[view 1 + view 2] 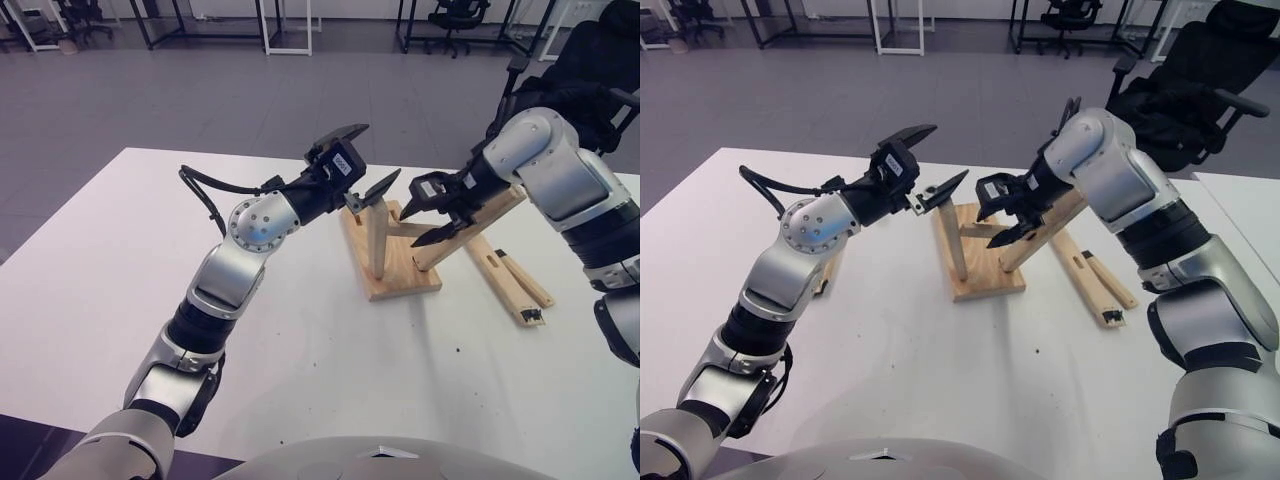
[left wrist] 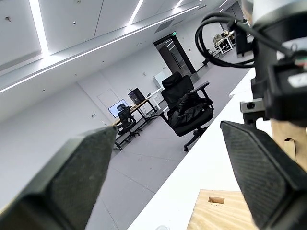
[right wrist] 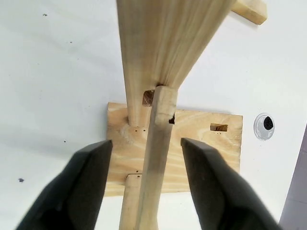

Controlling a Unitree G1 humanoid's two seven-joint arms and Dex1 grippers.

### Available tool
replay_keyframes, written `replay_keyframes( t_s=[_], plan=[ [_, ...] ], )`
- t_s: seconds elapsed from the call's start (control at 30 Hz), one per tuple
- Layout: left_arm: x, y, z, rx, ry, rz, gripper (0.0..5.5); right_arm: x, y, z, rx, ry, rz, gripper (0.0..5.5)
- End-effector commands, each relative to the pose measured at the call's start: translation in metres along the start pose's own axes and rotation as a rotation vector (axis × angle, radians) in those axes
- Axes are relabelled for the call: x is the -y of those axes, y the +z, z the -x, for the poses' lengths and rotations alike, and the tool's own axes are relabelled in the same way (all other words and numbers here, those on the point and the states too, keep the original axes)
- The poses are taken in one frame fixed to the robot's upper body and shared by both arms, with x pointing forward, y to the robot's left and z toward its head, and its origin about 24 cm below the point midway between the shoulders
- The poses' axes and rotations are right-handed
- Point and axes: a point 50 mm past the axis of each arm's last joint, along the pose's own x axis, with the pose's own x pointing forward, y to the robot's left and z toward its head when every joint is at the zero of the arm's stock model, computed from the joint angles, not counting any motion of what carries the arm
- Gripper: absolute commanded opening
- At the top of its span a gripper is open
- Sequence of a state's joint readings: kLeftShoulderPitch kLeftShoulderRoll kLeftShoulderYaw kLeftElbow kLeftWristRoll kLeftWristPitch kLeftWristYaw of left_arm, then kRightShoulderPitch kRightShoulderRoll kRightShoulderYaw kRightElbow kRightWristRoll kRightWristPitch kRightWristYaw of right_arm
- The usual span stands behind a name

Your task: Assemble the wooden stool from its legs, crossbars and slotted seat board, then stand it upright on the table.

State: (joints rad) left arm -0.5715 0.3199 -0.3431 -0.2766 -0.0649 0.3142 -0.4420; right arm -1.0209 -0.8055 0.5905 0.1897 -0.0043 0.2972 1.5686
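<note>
Right wrist view is showing the right end effector (image 3: pixel 146 143) spread astride the crossbar (image 3: pixel 156 163) — its length pointing at the seat board (image 3: pixel 211 153) on the bench (image 3: pixel 48 72) — the left end effector (image 1: pixel 365 160), also spread, out of view.

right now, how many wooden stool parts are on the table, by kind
seat board: 1
legs standing in it: 2
crossbar between them: 1
loose pieces lying flat, two right, one by the left arm: 3
total: 7
</note>
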Motion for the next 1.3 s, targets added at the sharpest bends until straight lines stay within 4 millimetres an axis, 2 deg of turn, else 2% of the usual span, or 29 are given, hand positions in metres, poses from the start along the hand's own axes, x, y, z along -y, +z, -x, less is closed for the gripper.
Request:
replay_keyframes(
  t_s=[0.03, 0.23, 0.3, 0.6, 0.83, 1.13, 1.3],
  plan=[
    [0.040, -0.060, 0.014, -0.311, -0.160, 0.132, 3.97, 0.007, 0.012, -0.004, -0.008, -0.005, 0.080, 2.06],
    [0.040, -0.061, 0.014, -0.318, -0.164, 0.124, 3.97, 0.002, 0.007, -0.010, -0.050, -0.006, 0.196, 0.83],
    [0.040, -0.061, 0.014, -0.319, -0.166, 0.122, 3.97, 0.001, 0.005, -0.011, -0.062, -0.002, 0.221, 0.73],
    [0.043, -0.064, 0.015, -0.338, -0.170, 0.103, 3.97, -0.011, 0.001, -0.016, -0.068, 0.073, 0.268, 0.71],
    [0.046, -0.061, 0.012, -0.323, -0.169, 0.108, 3.97, -0.015, 0.000, -0.041, -0.045, 0.102, 0.231, 0.71],
    [0.050, -0.057, 0.002, -0.297, -0.146, 0.120, 3.97, -0.025, -0.015, -0.067, -0.097, 0.294, 0.174, 0.70],
    [0.053, -0.055, -0.003, -0.281, -0.132, 0.128, 3.97, -0.022, -0.020, -0.082, -0.095, 0.326, 0.165, 0.70]
  ],
)
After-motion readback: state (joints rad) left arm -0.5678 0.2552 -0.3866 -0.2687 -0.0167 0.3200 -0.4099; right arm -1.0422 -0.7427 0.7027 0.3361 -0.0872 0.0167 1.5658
